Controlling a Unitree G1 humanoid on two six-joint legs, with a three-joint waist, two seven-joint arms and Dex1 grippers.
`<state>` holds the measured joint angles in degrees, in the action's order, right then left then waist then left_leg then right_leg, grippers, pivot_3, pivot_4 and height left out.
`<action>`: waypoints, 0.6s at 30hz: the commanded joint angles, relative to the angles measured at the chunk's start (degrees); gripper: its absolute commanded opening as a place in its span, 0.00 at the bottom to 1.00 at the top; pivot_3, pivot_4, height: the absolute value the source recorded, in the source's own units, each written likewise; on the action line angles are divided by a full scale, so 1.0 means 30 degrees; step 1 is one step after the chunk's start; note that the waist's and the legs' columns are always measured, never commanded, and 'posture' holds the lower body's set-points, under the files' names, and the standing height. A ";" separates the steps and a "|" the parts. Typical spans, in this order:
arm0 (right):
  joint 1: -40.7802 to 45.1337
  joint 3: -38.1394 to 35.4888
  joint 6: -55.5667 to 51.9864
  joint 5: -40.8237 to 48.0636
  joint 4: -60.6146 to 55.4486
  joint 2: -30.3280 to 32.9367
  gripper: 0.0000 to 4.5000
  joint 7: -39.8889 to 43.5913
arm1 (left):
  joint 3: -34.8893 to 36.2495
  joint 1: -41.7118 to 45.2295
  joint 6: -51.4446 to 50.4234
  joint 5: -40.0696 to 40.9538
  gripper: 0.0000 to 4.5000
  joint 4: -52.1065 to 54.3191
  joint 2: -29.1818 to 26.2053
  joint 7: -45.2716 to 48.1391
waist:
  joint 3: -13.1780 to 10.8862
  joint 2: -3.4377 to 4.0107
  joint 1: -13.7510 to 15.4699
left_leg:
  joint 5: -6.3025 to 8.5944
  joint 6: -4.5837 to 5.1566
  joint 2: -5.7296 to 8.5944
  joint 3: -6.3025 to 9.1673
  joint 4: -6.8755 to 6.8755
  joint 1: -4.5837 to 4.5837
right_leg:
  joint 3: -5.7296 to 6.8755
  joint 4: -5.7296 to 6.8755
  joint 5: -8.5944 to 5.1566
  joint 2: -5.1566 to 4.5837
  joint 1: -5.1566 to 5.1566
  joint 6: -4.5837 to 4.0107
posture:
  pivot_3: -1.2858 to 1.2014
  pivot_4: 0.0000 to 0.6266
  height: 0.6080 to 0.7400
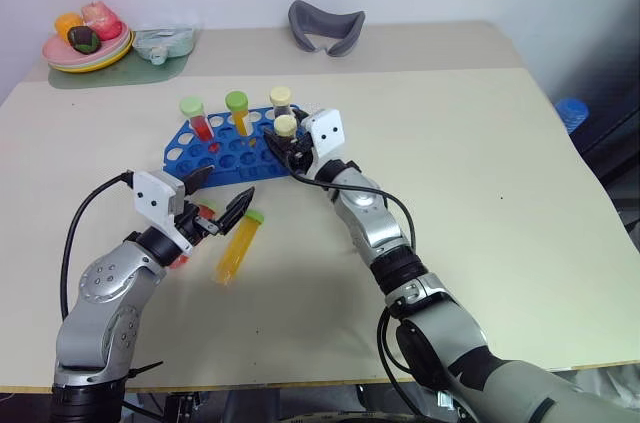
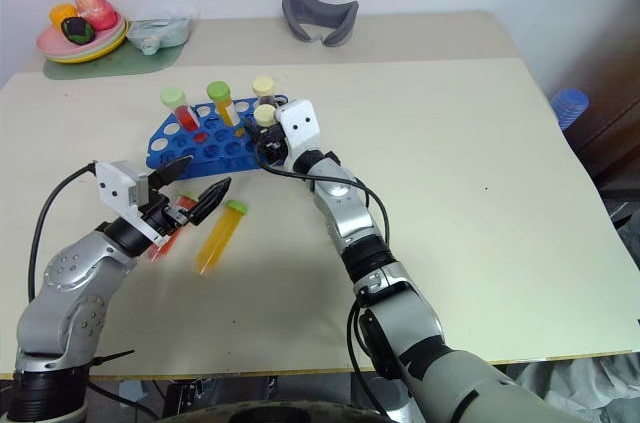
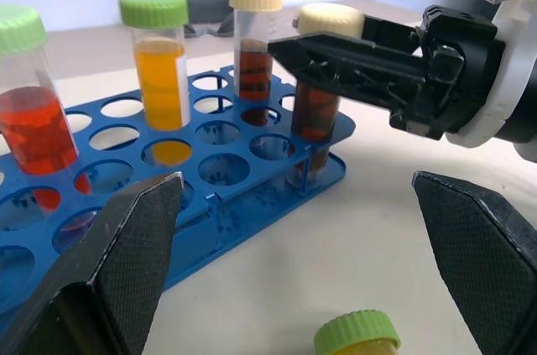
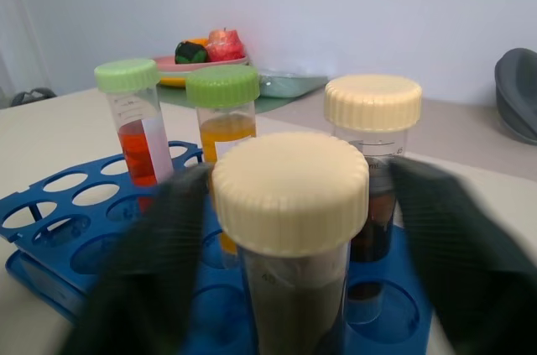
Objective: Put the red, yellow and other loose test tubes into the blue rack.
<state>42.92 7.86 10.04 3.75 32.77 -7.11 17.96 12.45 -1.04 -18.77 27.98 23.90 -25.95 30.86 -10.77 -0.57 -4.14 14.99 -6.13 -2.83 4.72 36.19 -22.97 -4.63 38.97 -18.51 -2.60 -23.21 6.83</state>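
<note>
Blue rack [image 1: 225, 153] holds 4 tubes upright: red one [image 1: 196, 116] w/ green cap, orange one [image 1: 238, 111] w/ green cap, 2 brown ones [image 1: 285, 127] w/ cream caps. Yellow tube [image 1: 238, 246] lies flat nearby.

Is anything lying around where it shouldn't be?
Yes. A yellow tube with a green cap lies flat on the table instead of standing in the blue rack, and a red tube lies beside it, under the left gripper. Nothing looks spilled.
</note>
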 commanded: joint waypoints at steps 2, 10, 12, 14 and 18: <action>-0.0369 -0.0595 -0.0411 0.0654 -0.3961 0.0493 0.86 0.0163 | 0.0288 -0.0044 -0.0471 0.0196 1.00 0.1261 -0.0438 -0.0207 | 0.0000 0.0000 0.0027 | 0.0000 0.0000 0.0000 0.0001 -0.0001 -0.0002 | 0.0001 0.0000 0.0000 -0.0001 0.0000 0.0000 | 0.52 0.24 1.00; -0.3422 -0.1799 -0.6518 0.3468 -1.2045 0.5870 0.86 0.3710 | -0.0553 0.1262 -0.4256 0.0087 1.00 0.2900 -0.2136 -0.1226 | 0.0001 -0.0002 0.0113 | 0.0002 0.0003 0.0012 0.0006 0.0006 -0.0013 | 0.0003 -0.0010 -0.0001 -0.0012 0.0014 0.0002 | 0.52 0.24 1.00; -0.4133 -0.1569 -0.7812 0.4037 -1.3413 0.7434 0.86 0.5063 | -0.0910 0.1749 -0.5385 0.0271 1.00 0.3510 -0.2573 -0.1381 | -0.0001 -0.0001 0.0092 | 0.0003 0.0005 0.0012 0.0011 0.0001 -0.0012 | 0.0003 -0.0011 -0.0002 -0.0009 0.0014 0.0003 | 0.52 0.24 1.00; -0.5640 -0.1128 -0.9060 0.4721 -1.5462 1.0314 0.86 0.7852 | -0.1478 0.2717 -0.7572 0.0619 1.00 0.4241 -0.3311 -0.1716 | -0.0006 0.0007 0.0043 | 0.0005 0.0008 0.0010 0.0005 -0.0003 0.0004 | -0.0011 -0.0010 -0.0003 0.0003 0.0015 0.0003 | 0.52 0.24 1.00; -0.9222 -0.0876 -1.0809 0.6387 -1.9253 1.6449 0.86 1.3433 | -0.2398 0.5190 -1.2715 0.1489 1.00 0.5396 -0.4843 -0.2483 | -0.0016 -0.0003 0.0172 | 0.0013 0.0023 0.0019 0.0016 0.0005 -0.0004 | -0.0006 -0.0025 -0.0011 -0.0002 0.0032 0.0011 | 0.52 0.24 1.00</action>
<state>16.10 5.76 -21.06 20.20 -19.80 39.96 52.57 5.46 12.87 -51.70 31.08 37.26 -39.29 24.47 -10.82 -0.58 -3.63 15.04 -6.04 -2.77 4.79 36.23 -22.99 -4.63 38.85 -18.55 -2.60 -23.07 6.87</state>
